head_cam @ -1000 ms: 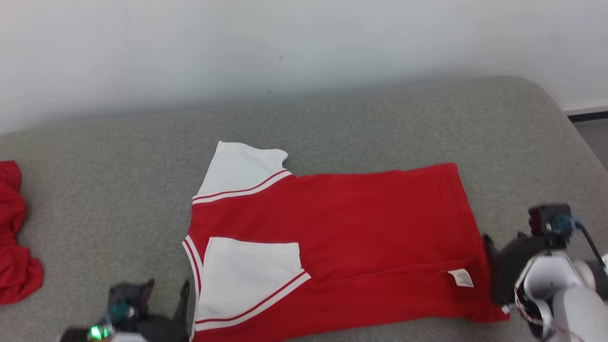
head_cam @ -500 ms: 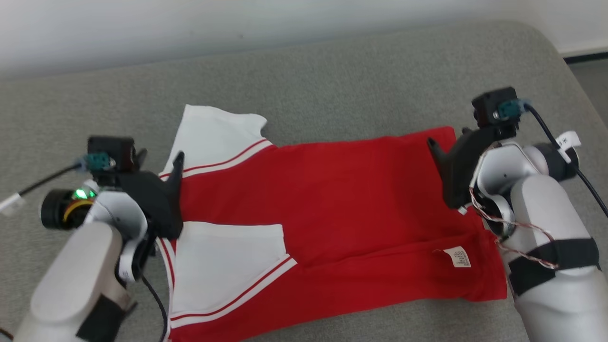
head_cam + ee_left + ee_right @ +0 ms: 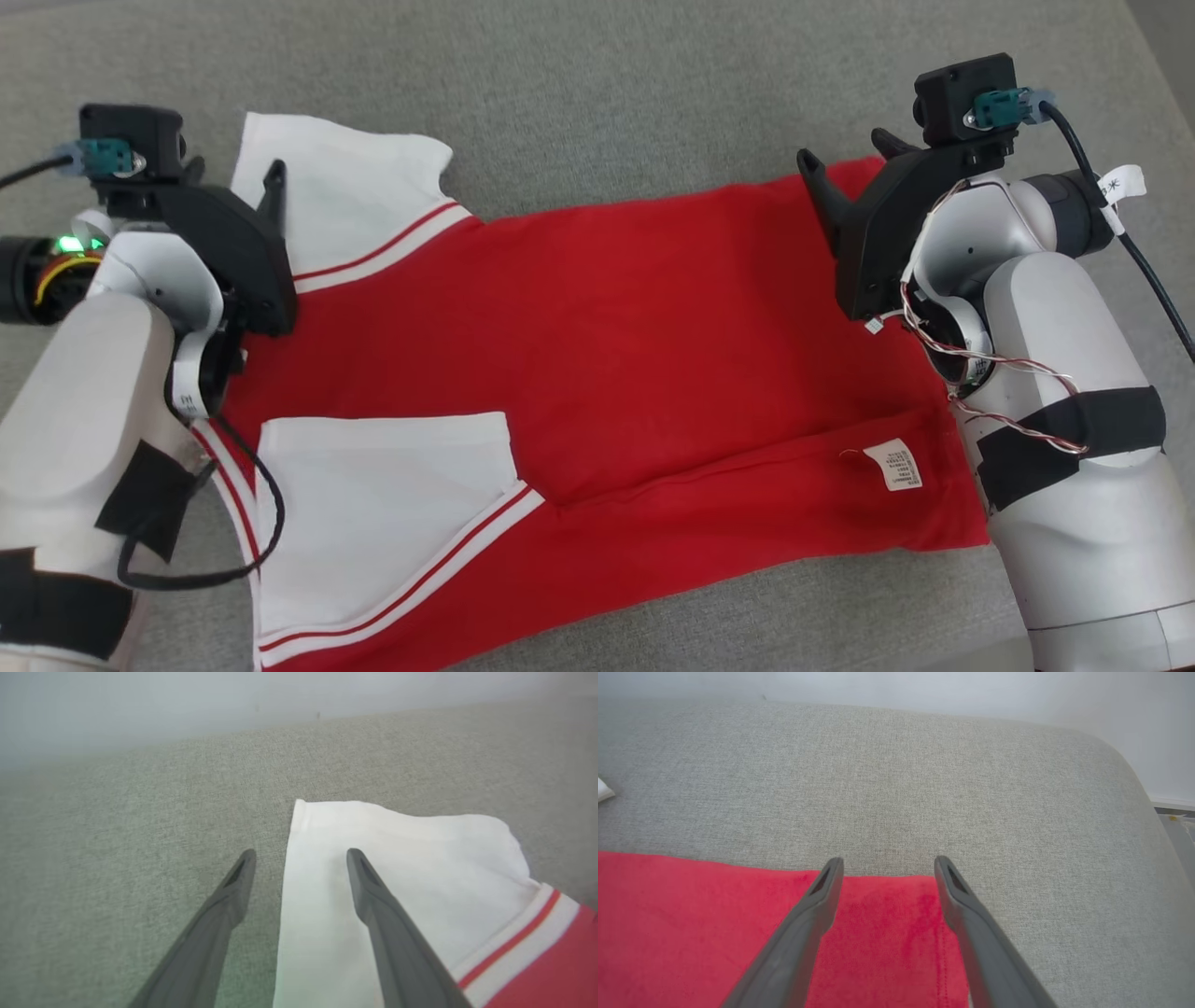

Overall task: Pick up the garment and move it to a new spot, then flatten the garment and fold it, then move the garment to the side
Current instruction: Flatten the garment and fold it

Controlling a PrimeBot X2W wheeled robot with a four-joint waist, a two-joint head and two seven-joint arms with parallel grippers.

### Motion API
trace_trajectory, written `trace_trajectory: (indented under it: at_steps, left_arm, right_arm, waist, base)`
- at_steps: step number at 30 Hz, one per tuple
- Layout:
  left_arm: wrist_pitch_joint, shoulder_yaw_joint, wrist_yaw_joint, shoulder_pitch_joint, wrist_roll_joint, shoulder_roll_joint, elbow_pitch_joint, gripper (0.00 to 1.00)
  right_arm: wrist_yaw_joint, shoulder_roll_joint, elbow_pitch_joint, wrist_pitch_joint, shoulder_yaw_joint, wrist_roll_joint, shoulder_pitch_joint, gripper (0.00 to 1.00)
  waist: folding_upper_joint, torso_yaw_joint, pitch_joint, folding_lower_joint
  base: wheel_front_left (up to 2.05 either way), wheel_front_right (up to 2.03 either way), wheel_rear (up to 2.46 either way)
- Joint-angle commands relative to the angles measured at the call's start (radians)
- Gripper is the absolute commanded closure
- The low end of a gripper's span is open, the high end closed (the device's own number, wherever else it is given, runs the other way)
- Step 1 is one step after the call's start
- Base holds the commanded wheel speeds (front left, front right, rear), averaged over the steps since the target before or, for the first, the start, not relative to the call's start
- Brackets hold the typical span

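Garment point(image 3: 653, 308) spread flat, grey surface point(image 3: 607, 84)

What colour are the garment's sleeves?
The sleeves are white, with a thin red stripe near the seam; head view shows it best.

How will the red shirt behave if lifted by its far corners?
Probably floppy: the shirt lies flat with soft creases, so its middle should sag. Likely light, being thin cloth. It may drag rather than slide on the coarse grey surface.

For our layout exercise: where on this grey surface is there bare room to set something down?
Free: the grey fabric surface beyond the red-and-white garment. Crowded: both garment ends, where the open left gripper and right gripper hover.
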Motion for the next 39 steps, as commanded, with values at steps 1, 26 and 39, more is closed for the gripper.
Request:
trace_trajectory:
  at_steps: [1, 26, 39]
  left_arm:
    - [0.001, -0.002, 0.011, -0.024, 0.016, 0.006, 0.009, 0.00]
    - [0.126, -0.013, 0.001, -0.027, -0.029, 0.057, 0.038, 1.00]
    - [0.107, -0.020, 0.017, -0.026, -0.040, 0.037, -0.017, 1.00]
  right_arm:
    - [-0.003, 0.006, -0.004, -0.011, 0.004, 0.006, -0.006, 0.00]
    - [-0.002, -0.045, -0.040, 0.135, -0.052, -0.090, -0.049, 0.00]
    - [-0.002, -0.049, 0.097, 0.084, -0.057, -0.145, -0.071, 0.00]
  waist:
    - [-0.0002, -0.025, 0.058, -0.0003]
    - [-0.0002, -0.042, 0.091, -0.0003]
    - [-0.0002, 0.002, 0.099, -0.0003]
  base:
    - [0.00, 0.00, 0.00]
    - [0.00, 0.00, 0.00]
    - [0.00, 0.00, 0.00]
